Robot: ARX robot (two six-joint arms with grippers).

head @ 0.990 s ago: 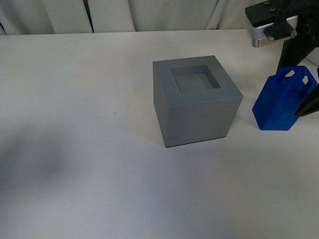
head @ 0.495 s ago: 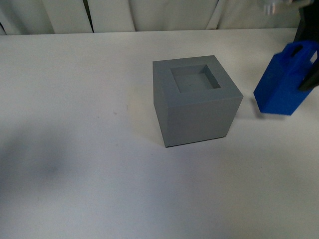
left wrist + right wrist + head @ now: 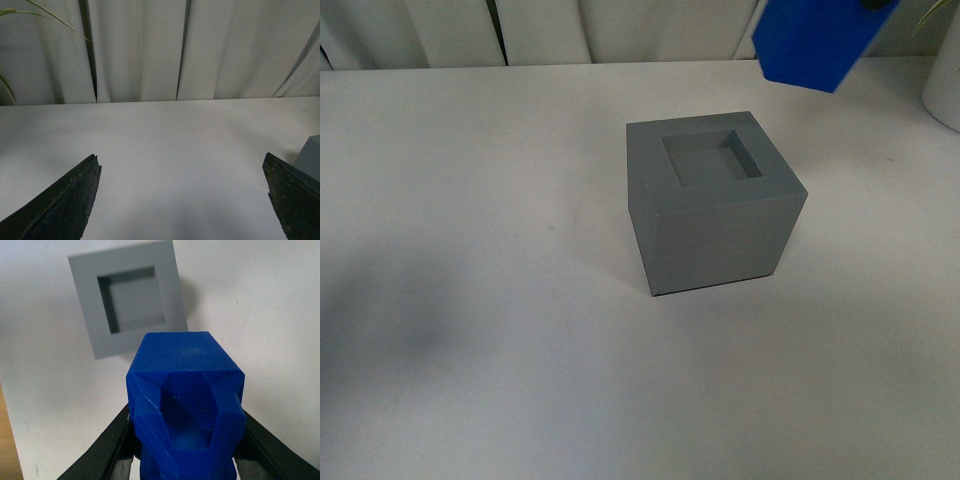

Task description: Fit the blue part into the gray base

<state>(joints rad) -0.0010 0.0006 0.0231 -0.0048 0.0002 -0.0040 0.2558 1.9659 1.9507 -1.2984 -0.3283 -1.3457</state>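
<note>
The gray base (image 3: 712, 202) stands on the white table, its square recess facing up and empty. The blue part (image 3: 812, 42) hangs high in the air behind and to the right of the base, tilted, cut off by the top edge of the front view. In the right wrist view my right gripper (image 3: 186, 460) is shut on the blue part (image 3: 187, 405), black fingers on both sides, with the base (image 3: 129, 302) below and ahead of it. My left gripper (image 3: 182, 200) is open and empty over bare table; a corner of the base (image 3: 311, 157) shows beside one finger.
White curtains (image 3: 620, 30) hang along the table's far edge. A white rounded object (image 3: 945, 85) stands at the far right. A plant leaf (image 3: 45, 15) shows in the left wrist view. A wooden strip (image 3: 6, 440) borders the table in the right wrist view.
The blue part has been lifted off the table and carried up and leftward, toward the space above the base. The base has not moved.
</note>
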